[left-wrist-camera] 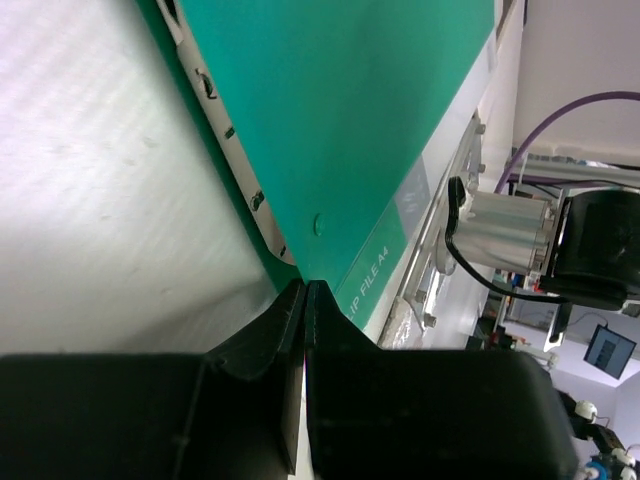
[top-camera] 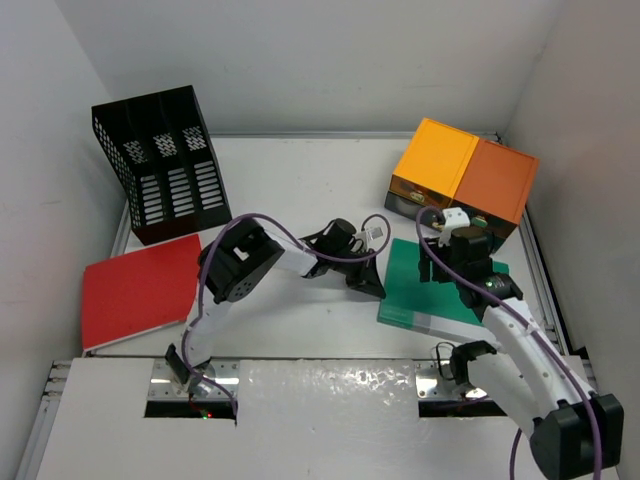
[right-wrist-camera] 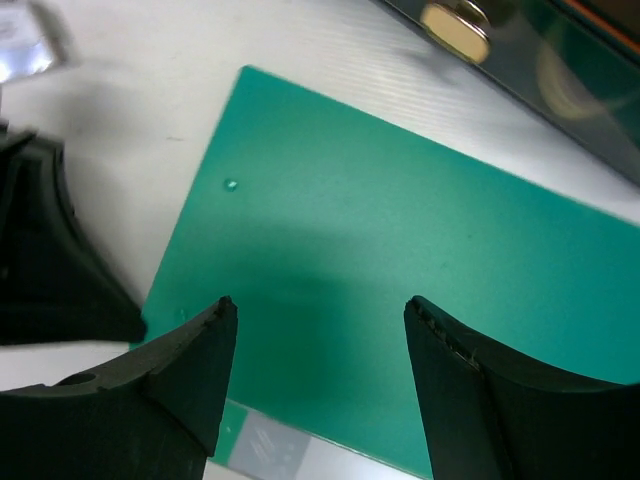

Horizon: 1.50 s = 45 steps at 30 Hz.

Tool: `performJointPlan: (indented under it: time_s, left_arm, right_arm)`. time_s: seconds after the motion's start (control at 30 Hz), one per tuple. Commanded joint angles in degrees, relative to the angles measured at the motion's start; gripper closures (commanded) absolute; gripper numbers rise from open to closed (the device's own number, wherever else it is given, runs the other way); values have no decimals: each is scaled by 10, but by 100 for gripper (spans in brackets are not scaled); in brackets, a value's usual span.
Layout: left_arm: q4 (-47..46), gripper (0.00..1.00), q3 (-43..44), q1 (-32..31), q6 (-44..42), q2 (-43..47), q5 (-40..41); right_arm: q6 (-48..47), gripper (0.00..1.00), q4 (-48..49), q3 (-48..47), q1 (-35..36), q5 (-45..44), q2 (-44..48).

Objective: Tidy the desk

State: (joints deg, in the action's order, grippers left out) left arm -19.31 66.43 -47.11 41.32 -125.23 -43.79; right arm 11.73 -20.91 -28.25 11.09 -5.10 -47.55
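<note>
left gripper (left-wrist-camera: 303, 287) is seen with its two black fingers squeezed right together, barely a slit left between them. the tips are parked at the left edge of a green folder (left-wrist-camera: 350, 120), right by the white strip running along that edge. whether the edge is actually pinched can't be made out tbh. right gripper (right-wrist-camera: 320, 305) is spread wide with nothing held. it's hung over the same folder, with green cover showing between the fingers.

the folder is laid flat on the desk (top-camera: 300, 180), in the right-hand part. a label strip runs along its near edge, where "file a4" can be read.

the desk itself is a big flat white rectangle, faintly streaked up close with a few small marks. it's edged with a thin silvery metal rim that can be seen along the sides and the back. the arm bases are bolted at its near edge.

further out, an orange drawer unit (top-camera: 465, 180) is set at the far right, just behind the folder. a black mesh file rack (top-camera: 160, 165) is stood at the far left, and a red folder (top-camera: 140, 290) is laid flat in front of the rack by the left rim.
</note>
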Motion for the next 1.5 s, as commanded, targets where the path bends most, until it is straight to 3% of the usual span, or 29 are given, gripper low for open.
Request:
performJointPlan:
  time_s: [0.0,0.37,0.5,0.73,0.93,1.17,1.47]
  left_arm:
    - [4,100,4,18,-28,41,-3]
    - [63,100,6,95,-97,88,8]
    - [89,100,8,112,-125,97,14]
    - [107,100,8,137,-142,99,5]
    - [106,100,12,141,-142,109,0]
    - [123,100,19,146,-143,131,-4]
    - [133,100,19,148,-152,157,-8]
  right_arm:
    - [-50,34,-30,-36,55,-5,11]
    - [-159,28,-13,-29,312,-157,-48]
    - [-223,26,59,0,379,-192,-54]
    - [-283,20,123,49,408,-158,-82]
    - [-318,15,249,78,562,-272,-186]
    - [-309,14,271,61,582,-356,-286]
    - [-277,15,307,78,583,-432,-340]
